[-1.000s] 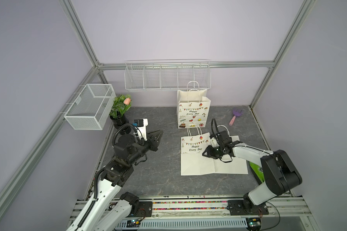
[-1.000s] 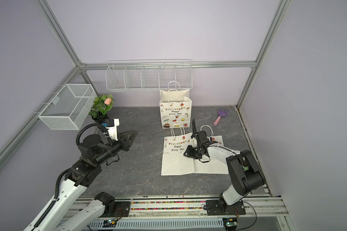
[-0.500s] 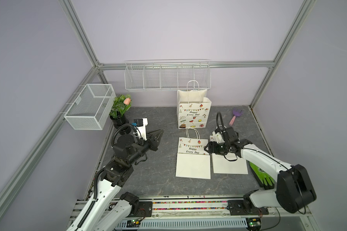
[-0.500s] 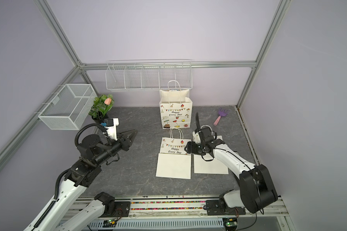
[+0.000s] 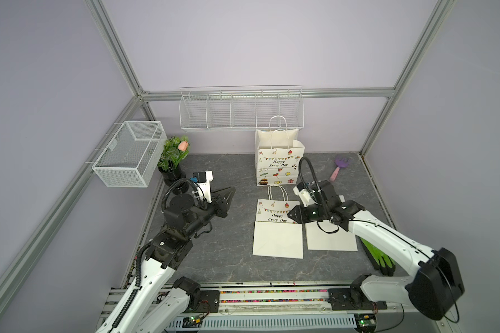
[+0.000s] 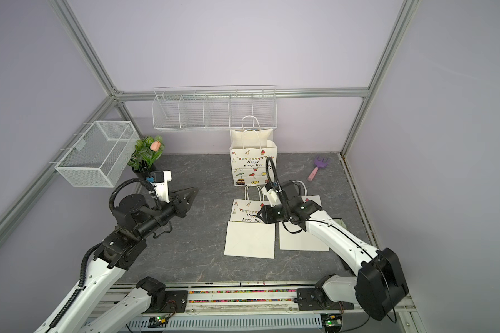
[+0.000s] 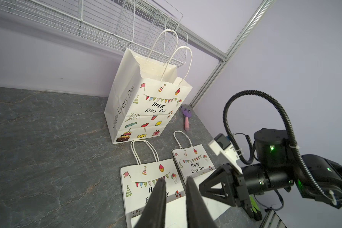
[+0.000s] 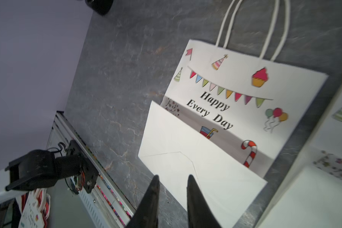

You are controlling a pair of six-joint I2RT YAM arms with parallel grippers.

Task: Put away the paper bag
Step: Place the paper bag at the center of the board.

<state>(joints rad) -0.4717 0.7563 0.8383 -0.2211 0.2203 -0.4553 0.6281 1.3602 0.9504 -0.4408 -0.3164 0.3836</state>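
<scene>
**A:** What has changed?

**B:** A second ago the two flat bags lay overlapped in front of the big bag, with the right gripper down on them. Now they are apart on the table. The flat bag lies straight in front of the big bag, and the second flat bag is just beside it, on the right arm's side.

**A:** And the grippers?

**B:** The right one has lifted off. Its fingers are a narrow gap apart with nothing between them, and it hangs over the flat bags' neighbouring edges. The left gripper is likewise slightly parted and empty, well to the left of the big bag.

**A:** What does that mean for the task?

**B:** I judge that either flat bag can now be taken alone. Neither is put away yet.

**A:** Containers?

**B:** The big bag stands open by the back wall. What shows of its inside looks empty, though its floor is hidden. The rack on the wall above it and the basket far to its left both look empty.
</scene>
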